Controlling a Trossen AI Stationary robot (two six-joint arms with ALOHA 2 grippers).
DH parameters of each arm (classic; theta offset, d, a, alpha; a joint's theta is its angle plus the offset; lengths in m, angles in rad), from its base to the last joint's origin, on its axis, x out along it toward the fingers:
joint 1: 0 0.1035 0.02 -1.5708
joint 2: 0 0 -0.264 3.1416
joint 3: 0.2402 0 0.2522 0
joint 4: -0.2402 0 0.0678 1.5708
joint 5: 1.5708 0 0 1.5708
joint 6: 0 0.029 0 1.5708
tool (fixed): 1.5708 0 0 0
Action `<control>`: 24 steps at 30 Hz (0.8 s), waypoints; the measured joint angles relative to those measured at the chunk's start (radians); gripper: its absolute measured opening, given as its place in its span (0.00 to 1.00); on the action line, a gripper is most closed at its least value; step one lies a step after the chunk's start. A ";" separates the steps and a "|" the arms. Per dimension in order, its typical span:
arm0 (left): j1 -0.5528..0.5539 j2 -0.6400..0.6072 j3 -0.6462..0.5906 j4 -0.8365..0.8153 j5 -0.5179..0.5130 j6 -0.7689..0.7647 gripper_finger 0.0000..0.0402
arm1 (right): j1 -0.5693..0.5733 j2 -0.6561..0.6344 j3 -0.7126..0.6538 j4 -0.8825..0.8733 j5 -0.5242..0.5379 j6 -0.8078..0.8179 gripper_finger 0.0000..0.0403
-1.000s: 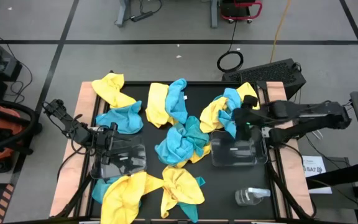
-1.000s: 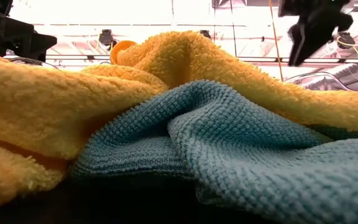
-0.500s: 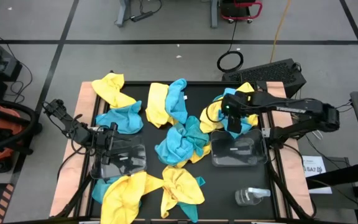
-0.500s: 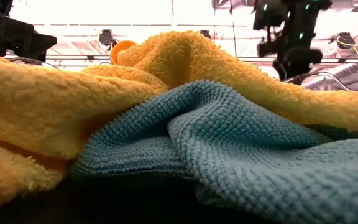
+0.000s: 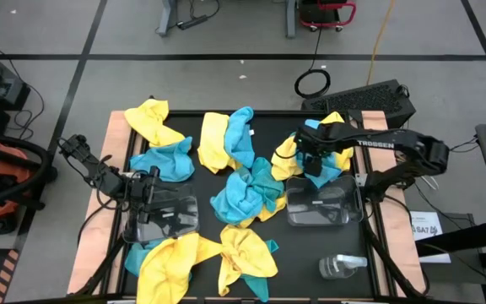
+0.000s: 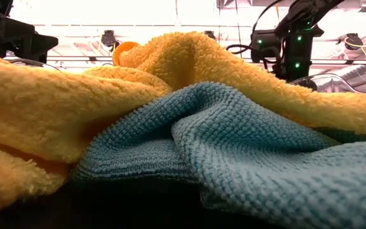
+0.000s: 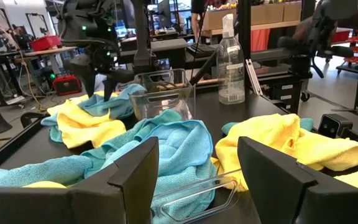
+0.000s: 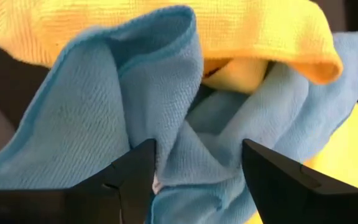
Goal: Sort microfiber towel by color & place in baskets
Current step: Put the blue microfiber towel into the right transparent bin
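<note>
from above, the right gripper point(image 5: 314, 160) hangs over a blue-and-yellow heap of microfiber towel point(image 5: 332, 135) just behind the right basket point(image 5: 322, 206), on a black table point(image 5: 268, 125) ringed by grey floor, while the left gripper point(image 5: 148, 192) waits at the left basket point(image 5: 163, 218). the right wrist view shows its fingers point(image 8: 135, 168) spread, empty, straddling a blue fold point(image 8: 166, 124): seemingly a pick beginning, next needing a descent and a pinch on blue alone. the left wrist view shows parted, empty fingers point(image 7: 135, 174) and a workshop beyond.

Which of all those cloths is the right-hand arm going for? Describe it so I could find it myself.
Start at the clear basket on the table's right side. Just beyond it, toward the far edge, lies a heap of cloths, and the right pincer hangs open directly over it. The one beneath it is the blue towel, creased into folds and partly tucked under a yellow towel, unlike the yellow ones around it.
</note>
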 joint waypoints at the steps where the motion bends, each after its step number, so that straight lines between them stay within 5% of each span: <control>1: 0.000 0.000 0.000 0.000 0.000 0.000 0.56 | 0.000 0.009 0.000 0.006 0.001 -0.005 0.54; 5: 0.000 0.000 0.000 0.000 0.000 0.000 0.56 | 0.000 0.039 0.000 -0.016 0.001 -0.019 0.40; 11: 0.000 0.000 0.000 0.000 0.000 0.000 0.56 | 0.006 0.065 0.000 -0.029 -0.003 -0.052 0.04; 24: 0.000 0.000 0.000 0.000 0.000 0.000 0.56 | 0.074 -0.117 0.091 -0.155 -0.001 -0.017 0.00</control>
